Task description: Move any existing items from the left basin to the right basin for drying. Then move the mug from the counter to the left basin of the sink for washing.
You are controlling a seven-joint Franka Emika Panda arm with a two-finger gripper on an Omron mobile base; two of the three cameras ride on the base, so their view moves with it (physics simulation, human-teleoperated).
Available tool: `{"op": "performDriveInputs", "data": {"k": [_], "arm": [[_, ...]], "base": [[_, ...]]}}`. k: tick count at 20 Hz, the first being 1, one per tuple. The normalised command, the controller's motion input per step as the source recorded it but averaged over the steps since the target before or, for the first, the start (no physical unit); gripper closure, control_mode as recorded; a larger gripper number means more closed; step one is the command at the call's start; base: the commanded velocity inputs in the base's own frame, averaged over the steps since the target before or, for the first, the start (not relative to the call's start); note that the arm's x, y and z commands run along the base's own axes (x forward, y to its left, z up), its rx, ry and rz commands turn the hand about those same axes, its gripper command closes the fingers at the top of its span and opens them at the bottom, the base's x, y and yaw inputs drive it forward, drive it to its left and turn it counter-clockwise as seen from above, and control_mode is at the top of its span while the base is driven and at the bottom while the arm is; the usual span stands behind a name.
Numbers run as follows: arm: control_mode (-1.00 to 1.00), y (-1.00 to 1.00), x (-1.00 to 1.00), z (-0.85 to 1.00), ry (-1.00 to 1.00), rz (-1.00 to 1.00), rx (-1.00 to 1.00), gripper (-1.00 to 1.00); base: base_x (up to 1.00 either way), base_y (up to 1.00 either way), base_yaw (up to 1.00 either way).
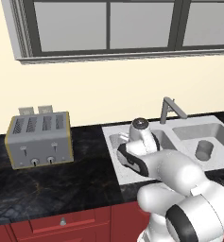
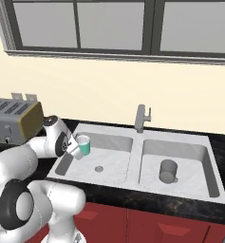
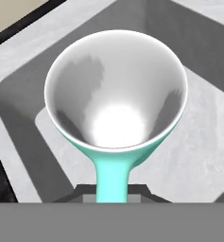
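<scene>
- Mug (image 2: 84, 145): teal/white, upright, held over the left basin (image 2: 109, 163) nr its left edge, not yet down.
- Gripper (image 2: 76, 148) closed on mug's handle, seen in hand view.
- Grey cup (image 2: 168, 171) already in right basin (image 2: 194, 156), so step 1 looks done; step 2 in hand.
- Next: lower mug to basin floor, clear of drain, then let go.
- Count: 1 mug, 1 cup, 2 basins, 1 faucet (image 2: 141, 118), 1 toaster (image 1: 38, 139) at counter (image 1: 47, 189) back-left.

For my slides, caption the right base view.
Gripper holds mug over left basin; grey cup in right basin.

mug (image 2: 84, 144) above left basin (image 2: 109, 161), cup (image 2: 168, 171) in right basin (image 2: 192, 156)
</scene>
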Motion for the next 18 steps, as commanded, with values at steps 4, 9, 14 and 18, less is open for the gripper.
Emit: {"op": "performDriveInputs", "data": {"k": [4,9,14,18], "arm": [[-1.0,-0.33,0.11,-0.22,0.0,0.0,0.0,1.0],[-1.0,-0.26,0.11,-0.27,0.01,0.0,0.0,1.0],[-1.0,-0.17,0.08,-0.27,0.02,0.0,0.0,1.0],[-1.0,-0.15,0.04,-0.3,0.01,0.0,0.0,1.0]], "base": [[0.0,0.0,0.0],[0.0,0.0,0.0],[0.0,0.0,0.0],[0.0,0.0,0.0]]}}
